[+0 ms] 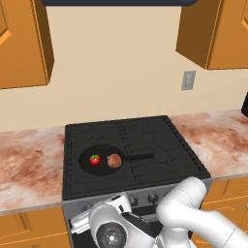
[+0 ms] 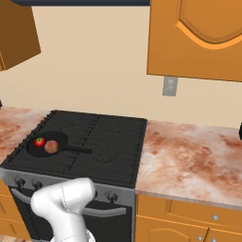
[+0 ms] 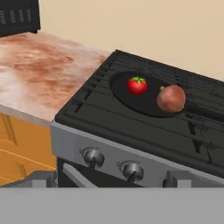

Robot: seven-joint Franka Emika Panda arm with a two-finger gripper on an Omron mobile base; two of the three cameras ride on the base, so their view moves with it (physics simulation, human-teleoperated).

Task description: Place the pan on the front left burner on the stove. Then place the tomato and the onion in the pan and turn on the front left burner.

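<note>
The black pan (image 1: 88, 168) sits on the front left burner (image 1: 77, 180) of the stove (image 1: 145, 135), its long handle (image 1: 141, 157) pointing right. Inside it lie the red tomato (image 1: 95, 159) on the left and the brownish onion (image 1: 114, 161) on the right, close together. The hand view looks at them from low in front: tomato (image 3: 137, 85), onion (image 3: 171, 98), pan (image 3: 127, 98). My gripper (image 3: 109, 181) hangs open and empty in front of the stove's steel panel, below and left of the pan, level with two round knobs (image 3: 92, 156). The right base view has the pan (image 2: 37, 150) at the stove's near left.
Marble counters run on both sides of the stove (image 1: 29, 160) (image 2: 189, 156). Wooden wall cabinets (image 1: 213, 29) hang above. A dark appliance (image 3: 17, 15) stands at the back of the left counter. The oven door handle (image 2: 108, 211) crosses below the knobs.
</note>
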